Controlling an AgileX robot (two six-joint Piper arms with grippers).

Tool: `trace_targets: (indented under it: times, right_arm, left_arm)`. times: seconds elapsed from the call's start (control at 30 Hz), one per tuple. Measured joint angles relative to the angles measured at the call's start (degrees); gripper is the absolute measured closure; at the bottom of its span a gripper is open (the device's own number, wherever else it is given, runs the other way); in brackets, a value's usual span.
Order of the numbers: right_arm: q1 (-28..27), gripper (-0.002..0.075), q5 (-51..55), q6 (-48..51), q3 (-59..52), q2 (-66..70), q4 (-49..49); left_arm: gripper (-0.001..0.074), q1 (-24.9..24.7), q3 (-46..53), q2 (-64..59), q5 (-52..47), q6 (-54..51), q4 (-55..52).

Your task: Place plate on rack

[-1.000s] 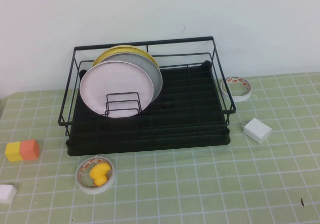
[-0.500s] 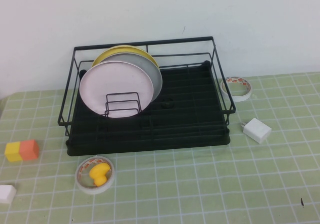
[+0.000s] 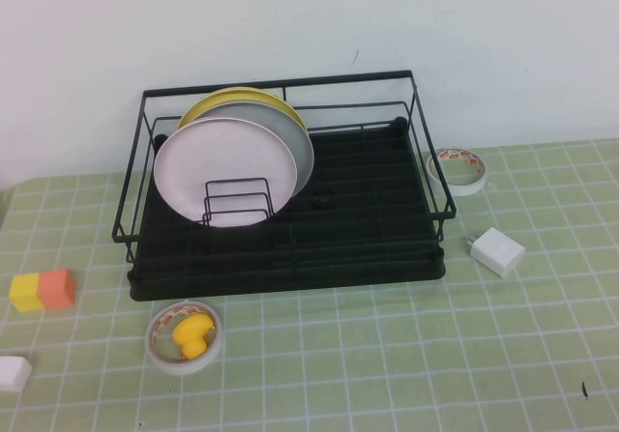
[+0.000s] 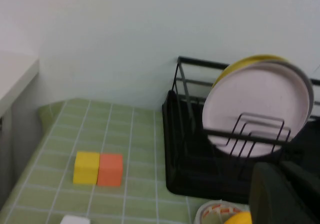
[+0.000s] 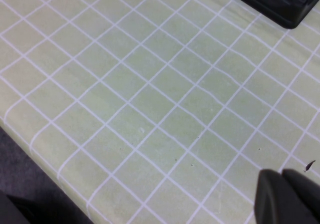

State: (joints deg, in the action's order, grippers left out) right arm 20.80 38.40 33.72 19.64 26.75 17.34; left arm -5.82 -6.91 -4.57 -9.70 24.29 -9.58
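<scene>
Pink plate [image 3: 225, 171]: upright in black wire rack [image 3: 290, 258], ahead of left gripper [image 4: 285, 194]. Likely rigid, light, slick; grasp exposed upper rim. Right gripper [image 5: 287, 196]: over bare table. Fingers shut and empty for both.

No readable txt, labels or nos. anywhere; red marks on tape roll [image 3: 456, 169] too small to read

Neither of your arms shows in the high view. Your black left gripper [image 4: 287, 194] appears only as a dark finger edge at the corner of the left wrist view. Your black right gripper [image 5: 290, 196] likewise shows just a dark tip in the right wrist view, hovering over the tabletop.
</scene>
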Motion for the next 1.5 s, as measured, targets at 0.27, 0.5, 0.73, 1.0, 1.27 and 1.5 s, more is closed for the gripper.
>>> trace_targets:
  times: [0.27, 0.5, 0.73, 1.0, 1.27, 1.5]
  right_arm:
    - [0.0, 0.0727, 0.0, 0.0, 0.0, 0.0, 0.0]
    - [0.0, 0.0727, 0.0, 0.0, 0.0, 0.0, 0.0]
    - [0.0, 0.0728, 0.0, 0.0, 0.0, 0.0, 0.0]
    - [0.0, 0.0728, 0.0, 0.0, 0.0, 0.0, 0.0]
    - [0.0, 0.0728, 0.0, 0.0, 0.0, 0.0, 0.0]
    - [0.0, 0.0728, 0.0, 0.0, 0.0, 0.0, 0.0]
  left_arm:
    - [0.0736, 0.0, 8.1, 5.0, 1.9, 1.5, -0.7]
    - [0.0736, 0.0, 8.0, 5.1, -8.1, 2.5, 1.0]
    - [0.0736, 0.0, 8.0, 5.1, -8.5, -0.5, 1.4]
    - [0.0736, 0.0, 8.0, 5.1, -8.5, -1.5, 2.1]
    - [0.0736, 0.0, 8.0, 5.1, -8.6, -15.3, 6.8]
    - [0.0736, 0.0, 8.0, 5.1, -8.6, -18.8, 7.6]
